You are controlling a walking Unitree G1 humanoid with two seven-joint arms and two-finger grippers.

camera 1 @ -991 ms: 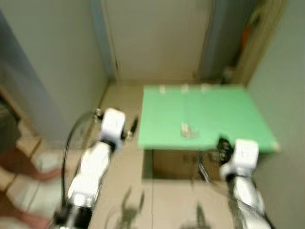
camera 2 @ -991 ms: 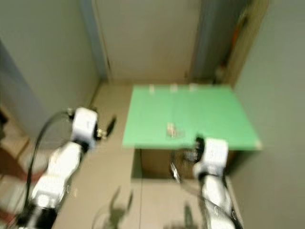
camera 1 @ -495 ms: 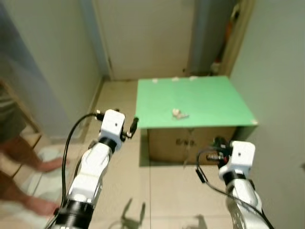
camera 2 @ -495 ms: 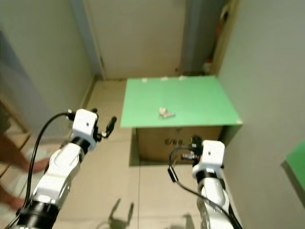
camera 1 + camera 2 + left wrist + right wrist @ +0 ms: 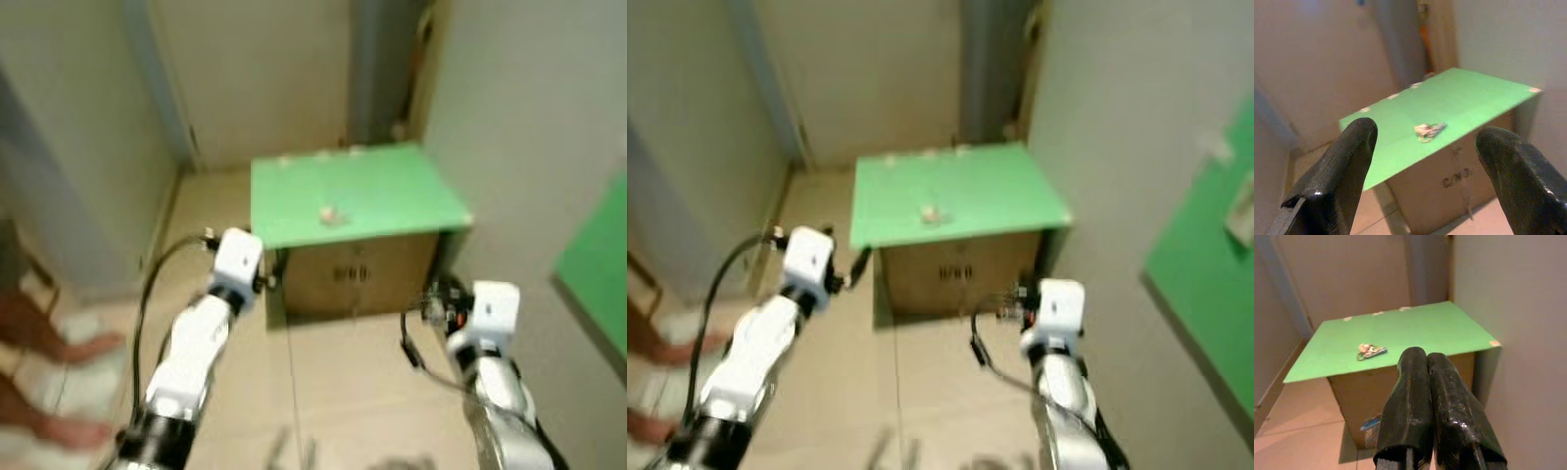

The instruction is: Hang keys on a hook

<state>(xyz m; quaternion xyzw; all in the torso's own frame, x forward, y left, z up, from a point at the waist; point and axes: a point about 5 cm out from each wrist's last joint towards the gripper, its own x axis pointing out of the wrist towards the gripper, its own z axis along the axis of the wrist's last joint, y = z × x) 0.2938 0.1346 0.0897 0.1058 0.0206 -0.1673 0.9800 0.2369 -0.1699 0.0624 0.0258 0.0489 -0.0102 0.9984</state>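
Nearest, both arms are raised short of the box: the left gripper [image 5: 1420,161] has its fingers spread wide, the right gripper [image 5: 1426,401] has them pressed together on nothing. Ahead, the keys [image 5: 1428,130] lie near the middle of the green board [image 5: 392,196] on the cardboard box [image 5: 358,274], well apart from both grippers. Long axis runs roughly across the board. Neither arm seems clearly nearer. Open floor [image 5: 333,382] fronts the box; a wall [image 5: 519,147] crowds the right side, bearing a green panel [image 5: 1205,264]

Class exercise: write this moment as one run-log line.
small bunch of keys: on green board | left gripper: open, empty | right gripper: shut, empty | stage: backing away from box
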